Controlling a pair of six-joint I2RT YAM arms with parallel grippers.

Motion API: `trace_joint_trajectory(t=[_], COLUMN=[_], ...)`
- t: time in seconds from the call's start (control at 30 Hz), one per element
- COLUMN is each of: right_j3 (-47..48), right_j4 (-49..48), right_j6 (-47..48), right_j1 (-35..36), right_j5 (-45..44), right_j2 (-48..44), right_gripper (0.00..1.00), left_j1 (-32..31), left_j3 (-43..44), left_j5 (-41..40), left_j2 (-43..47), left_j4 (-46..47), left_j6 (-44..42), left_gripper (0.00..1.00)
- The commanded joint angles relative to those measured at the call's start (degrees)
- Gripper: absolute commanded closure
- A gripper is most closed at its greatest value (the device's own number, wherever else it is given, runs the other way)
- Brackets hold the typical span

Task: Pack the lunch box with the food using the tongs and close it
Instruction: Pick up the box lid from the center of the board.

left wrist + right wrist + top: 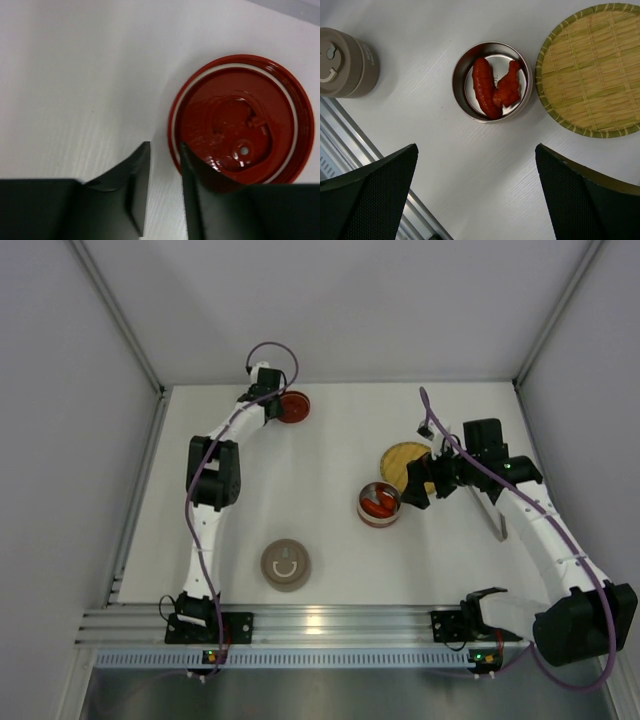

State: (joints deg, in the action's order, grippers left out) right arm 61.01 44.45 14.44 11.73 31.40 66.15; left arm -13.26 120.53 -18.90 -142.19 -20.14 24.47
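so my left jaws are out by the far edge of the tabletop (pixel 330 540), left of the middle, straddling the rim of the red lid (pixel 240 120): one finger (pixel 135 195) on the bare surface, the other over the lid's edge, only a narrow gap between them. Honestly can't tell if they're pinching it. My right jaws hang spread wide above the steel tin (pixel 461 75), which sits right of the tabletop's middle with two red food pieces (pixel 495 87) inside. The woven yellow plate (pixel 595 70) is just beside the tin on its far side. The tongs (pixel 497 525) lie near the right edge, partly under my right arm. A beige lidded container (pixel 286 565) sits toward the near edge.
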Motion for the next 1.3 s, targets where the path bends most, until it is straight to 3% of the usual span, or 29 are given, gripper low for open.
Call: trace_joint_trajectory(t=[0.0, 0.13, 0.37, 0.5, 0.73, 0.83, 0.93, 1.13, 1.27], right_j3=[0.4, 0.5, 5.2, 8.5, 6.2, 8.1, 9.6, 6.8, 8.1], right_j4=[-1.9, -1.3, 3.0, 5.6, -0.5, -0.6, 0.0, -2.8, -4.6], right_j6=[1.2, 1.8, 12.1, 24.3, 43.0, 47.7, 53.3, 59.8, 54.8], right_j1=[-1.2, -1.2, -1.2, -1.2, -0.7, 2.2, 9.3, 33.8, 38.9], right_j5=[2.0, 2.1, -2.2, -4.3, 2.9, 3.3, -1.0, -14.7, -16.2], right_j2=[-0.8, -1.8, -1.8, -3.6, -11.8, -11.9, -12.2, -12.4, -8.4], right_gripper=[0.01, 0.01, 0.01, 0.01, 0.01, 0.01, 0.01, 0.01, 0.01], left_j1=[0.6, 0.6, 0.5, 0.4, -1.1, -2.3, -4.1, -9.5, -11.7], left_j3=[1.5, 0.2, -19.5, -21.3, -20.8, -22.1, -23.9, -25.5, -26.9], left_j5=[4.0, 7.5, 24.9, 35.0, 45.0, 49.5, 52.7, 57.0, 58.9], left_j2=[-0.1, 1.6, 20.8, 27.9, 34.8, 36.8, 39.6, 41.6, 42.3], left_j4=[-1.9, -7.7, -7.4, -14.8, -32.4, -35.1, -36.5, -38.6, -38.5], left_j6=[0.6, 0.0, -0.4, -2.6, -9.9, -12.2, -14.0, -15.1, -15.3], left_gripper=[0.66, 1.0, 1.0, 1.0, 1.0, 1.0, 1.0, 1.0, 1.0])
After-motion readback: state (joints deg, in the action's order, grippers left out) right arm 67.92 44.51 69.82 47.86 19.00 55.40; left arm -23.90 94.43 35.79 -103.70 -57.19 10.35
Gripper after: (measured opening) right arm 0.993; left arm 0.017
